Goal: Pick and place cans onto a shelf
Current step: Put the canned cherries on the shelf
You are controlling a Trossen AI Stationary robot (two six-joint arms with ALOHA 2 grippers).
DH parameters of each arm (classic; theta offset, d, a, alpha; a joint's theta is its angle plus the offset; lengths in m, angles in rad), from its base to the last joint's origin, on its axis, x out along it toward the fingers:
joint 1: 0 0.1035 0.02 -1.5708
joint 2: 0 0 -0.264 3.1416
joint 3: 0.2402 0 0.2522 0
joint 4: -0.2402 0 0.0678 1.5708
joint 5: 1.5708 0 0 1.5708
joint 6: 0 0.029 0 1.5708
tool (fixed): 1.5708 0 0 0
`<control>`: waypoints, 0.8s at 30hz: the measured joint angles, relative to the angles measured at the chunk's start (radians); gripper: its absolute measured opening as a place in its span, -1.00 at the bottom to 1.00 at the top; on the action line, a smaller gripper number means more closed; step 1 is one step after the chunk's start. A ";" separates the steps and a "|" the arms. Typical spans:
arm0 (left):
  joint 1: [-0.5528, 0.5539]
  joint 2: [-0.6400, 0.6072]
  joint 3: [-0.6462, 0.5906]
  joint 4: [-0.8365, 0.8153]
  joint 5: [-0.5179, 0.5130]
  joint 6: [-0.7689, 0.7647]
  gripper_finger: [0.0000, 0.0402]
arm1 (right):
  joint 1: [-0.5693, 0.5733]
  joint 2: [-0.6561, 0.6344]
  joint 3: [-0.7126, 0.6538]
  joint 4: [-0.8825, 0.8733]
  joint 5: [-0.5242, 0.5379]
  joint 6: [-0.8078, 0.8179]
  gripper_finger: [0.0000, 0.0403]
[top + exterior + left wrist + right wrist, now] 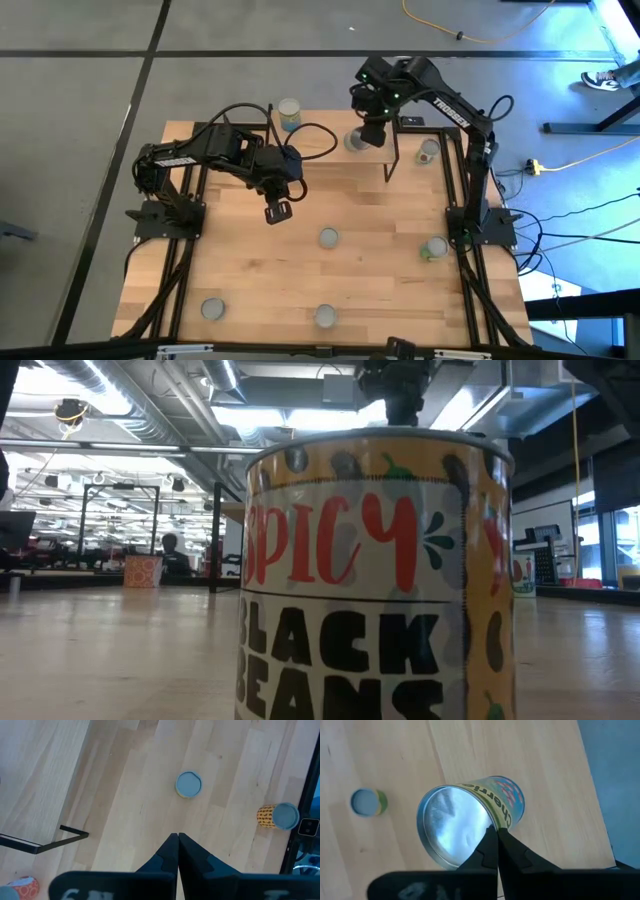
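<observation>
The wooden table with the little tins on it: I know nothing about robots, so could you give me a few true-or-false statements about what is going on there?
1. Both hands are shut. True: the left hand and the right hand each have their dark fingers pressed together.
2. The left hand holds a tin. False: it is shut on nothing, above the light wooden table.
3. The yellow tin nearest the low camera reads "Spicy Black Beans". True.
4. The small round tins lie on their sides. False: seen from above, they stand upright, silvery tops up.
5. The right hand is above a silvery-topped tin with a blue-green label. True.
</observation>
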 joint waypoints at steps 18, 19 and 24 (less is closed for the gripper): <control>0.000 0.000 0.000 0.000 0.000 -0.001 -1.00 | -0.002 0.000 -0.001 0.002 -0.045 0.014 -1.00; 0.000 0.000 0.000 0.000 0.000 -0.001 -1.00 | -0.002 0.000 0.000 0.002 -0.052 0.014 -1.00; 0.000 0.000 0.000 0.000 0.000 -0.002 -1.00 | -0.010 0.000 -0.001 0.002 -0.052 0.020 -1.00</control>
